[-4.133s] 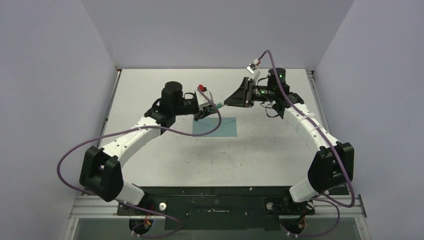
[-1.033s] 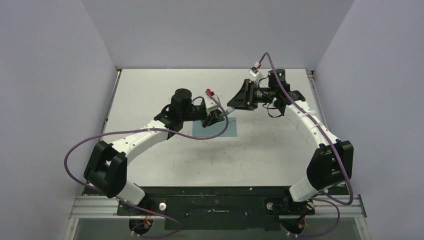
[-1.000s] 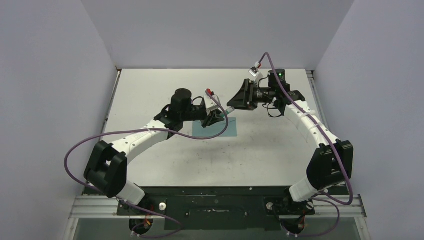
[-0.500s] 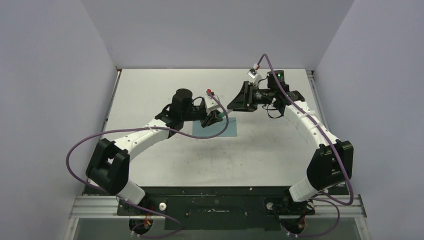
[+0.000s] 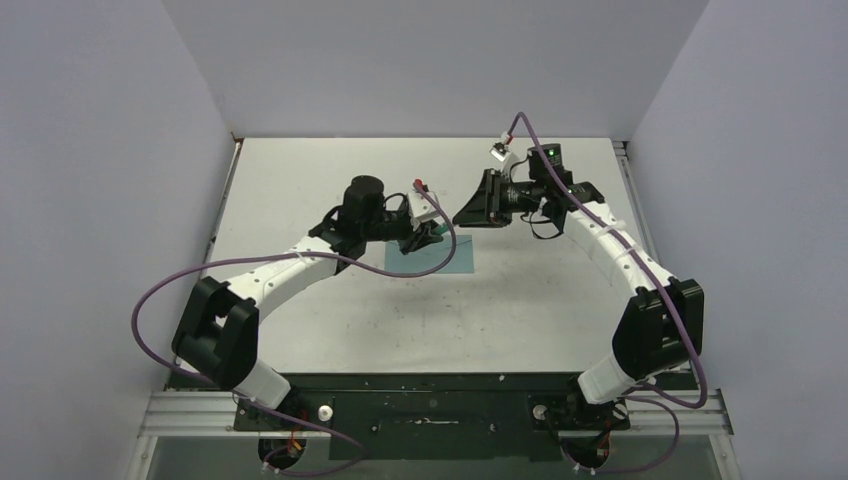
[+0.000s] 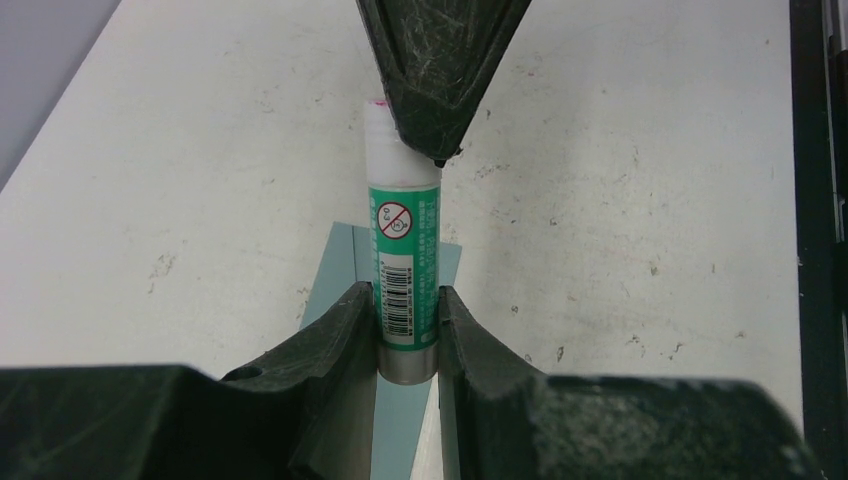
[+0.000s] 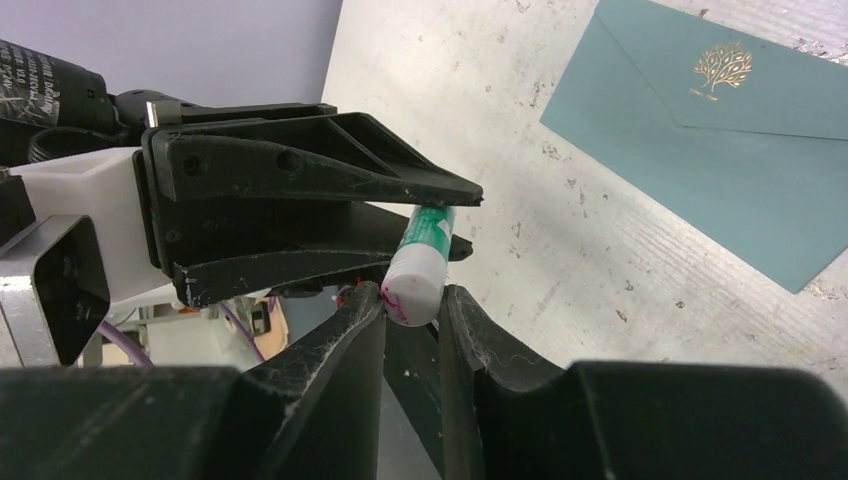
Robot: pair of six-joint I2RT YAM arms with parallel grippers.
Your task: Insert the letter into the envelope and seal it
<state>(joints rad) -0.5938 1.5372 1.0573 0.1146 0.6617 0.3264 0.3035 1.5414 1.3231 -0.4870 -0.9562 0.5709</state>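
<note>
I see my left gripper (image 6: 408, 300) pinching the barcode end of a small green-and-white cylindrical glue tube (image 6: 404, 240), held above the grey table (image 5: 300, 170). My right gripper (image 7: 412, 296) is pressed onto the tube's white cap. The flat teal paper envelope (image 7: 720, 150) with a gold tree emblem lies on the table just beneath, flap side up, touched by neither gripper.
</note>
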